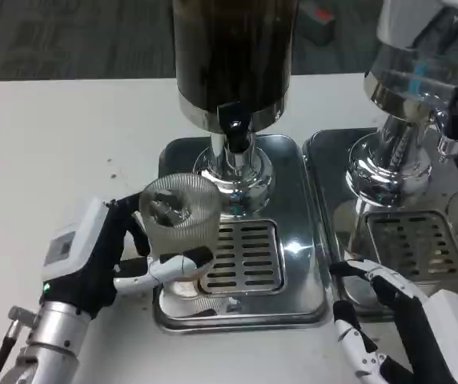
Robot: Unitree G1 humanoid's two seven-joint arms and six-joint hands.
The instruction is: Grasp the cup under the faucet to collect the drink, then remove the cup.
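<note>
A head view looks down on a white table (pixel 45 136) holding two drink dispensers. The nearer dispenser (pixel 233 60) has a dark cylindrical tank on a chrome pedestal, with a black-handled faucet (pixel 234 128) pointing toward the robot. It stands on a shiny metal tray (pixel 305 280) with a slotted drip grate (pixel 245 256) set into it.

The left hand (pixel 109 256) holds a clear ribbed cup (pixel 179 212), its black and white fingers (pixel 173 264) wrapped around the lower part of the cup from the left side. The cup is upright and sits over the left edge of the tray, just left of the grate and to the left of the faucet rather than directly beneath its spout. It looks empty (the glare on the plastic makes this hard to confirm).

The right hand (pixel 389 320) rests low near the tray's right front corner, fingers spread and holding nothing.

The grasp appears done. What seems left is lining the cup up under the spout, opening the faucet, collecting the drink, then taking the cup away.

A second dispenser (pixel 417 88), clear-bodied on a chrome base, stands to the right on its own tray.

No brand name, label or readable writing is visible anywhere.
</note>
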